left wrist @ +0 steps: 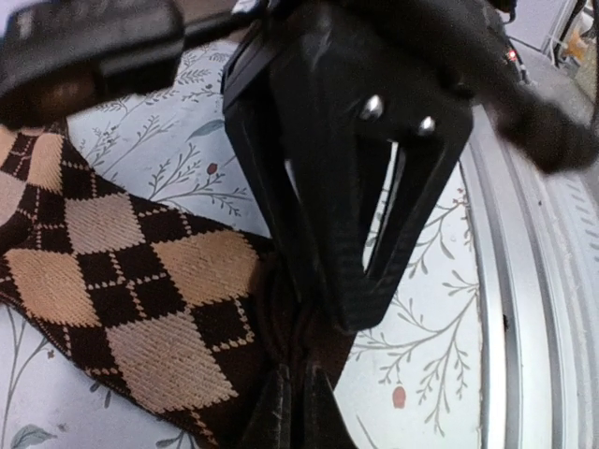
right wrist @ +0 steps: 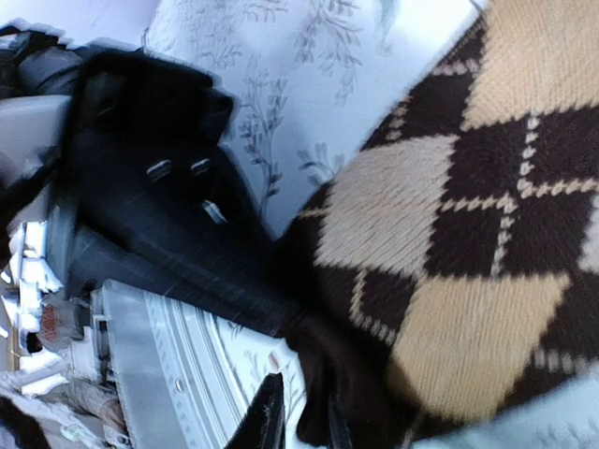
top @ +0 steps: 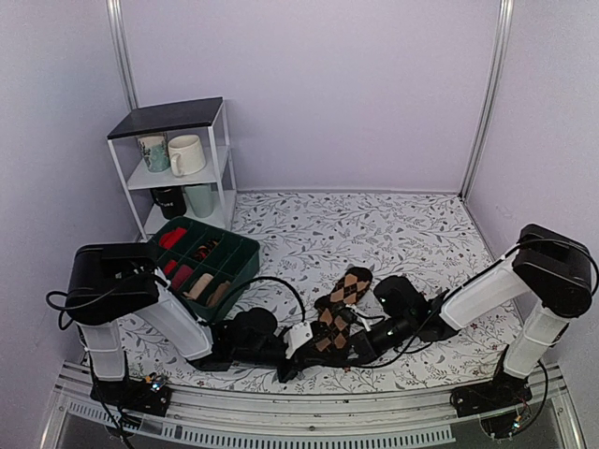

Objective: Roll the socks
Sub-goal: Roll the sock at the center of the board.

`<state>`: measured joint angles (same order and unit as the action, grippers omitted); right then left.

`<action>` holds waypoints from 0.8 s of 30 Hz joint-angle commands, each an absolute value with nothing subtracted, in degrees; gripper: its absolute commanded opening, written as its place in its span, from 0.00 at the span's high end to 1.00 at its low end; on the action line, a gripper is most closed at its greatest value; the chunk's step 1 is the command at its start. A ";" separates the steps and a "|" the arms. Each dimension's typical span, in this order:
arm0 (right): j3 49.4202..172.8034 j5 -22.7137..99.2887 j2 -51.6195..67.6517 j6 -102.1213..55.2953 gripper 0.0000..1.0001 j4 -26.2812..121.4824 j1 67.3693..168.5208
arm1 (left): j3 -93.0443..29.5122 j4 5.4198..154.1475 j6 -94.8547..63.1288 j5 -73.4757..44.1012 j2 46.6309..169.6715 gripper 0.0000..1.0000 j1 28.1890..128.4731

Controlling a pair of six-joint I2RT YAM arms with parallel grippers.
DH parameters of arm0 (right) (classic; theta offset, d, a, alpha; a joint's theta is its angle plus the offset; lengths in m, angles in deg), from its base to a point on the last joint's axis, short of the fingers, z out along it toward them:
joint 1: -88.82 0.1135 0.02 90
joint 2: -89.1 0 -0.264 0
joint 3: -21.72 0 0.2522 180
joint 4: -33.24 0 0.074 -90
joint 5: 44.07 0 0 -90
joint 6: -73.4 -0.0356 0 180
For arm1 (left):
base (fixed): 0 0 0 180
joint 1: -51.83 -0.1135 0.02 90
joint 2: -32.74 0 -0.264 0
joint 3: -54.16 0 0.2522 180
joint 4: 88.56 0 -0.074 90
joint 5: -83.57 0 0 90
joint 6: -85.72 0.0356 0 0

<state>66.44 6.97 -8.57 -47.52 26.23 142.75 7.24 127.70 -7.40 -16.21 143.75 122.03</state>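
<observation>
A pair of brown and tan argyle socks (top: pixel 343 301) lies on the floral table cover near the front middle. My left gripper (top: pixel 301 344) comes from the left and my right gripper (top: pixel 354 348) from the right, and they meet at the socks' near end. In the left wrist view my left gripper (left wrist: pixel 304 412) is shut on the dark brown cuff, with the argyle part (left wrist: pixel 122 281) spread to the left. In the right wrist view my right gripper (right wrist: pixel 301 423) has its jaws close together on the dark cuff (right wrist: pixel 360 374), and the argyle part (right wrist: pixel 468 243) fills the right.
A green divided bin (top: pixel 208 262) with rolled socks stands at the left. Behind it is a white shelf rack (top: pixel 178 168) with mugs. The metal rail (top: pixel 309 426) runs along the near edge, close below both grippers. Each gripper's black body takes up part of the other's wrist view.
</observation>
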 commanded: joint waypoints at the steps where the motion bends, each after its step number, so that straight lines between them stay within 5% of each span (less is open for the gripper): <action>1: 62.43 14.41 2.44 -40.99 0.76 24.79 143.77 | 8.99 124.26 -12.12 -17.54 143.92 1.00 122.66; 9: 48.75 26.18 17.56 -25.71 0.63 10.79 145.62 | 8.66 122.93 -15.77 -19.45 144.82 1.00 122.60; 24: 53.67 31.08 -0.33 -10.61 0.58 4.43 152.23 | 8.03 121.49 -16.15 -19.97 144.86 1.00 122.33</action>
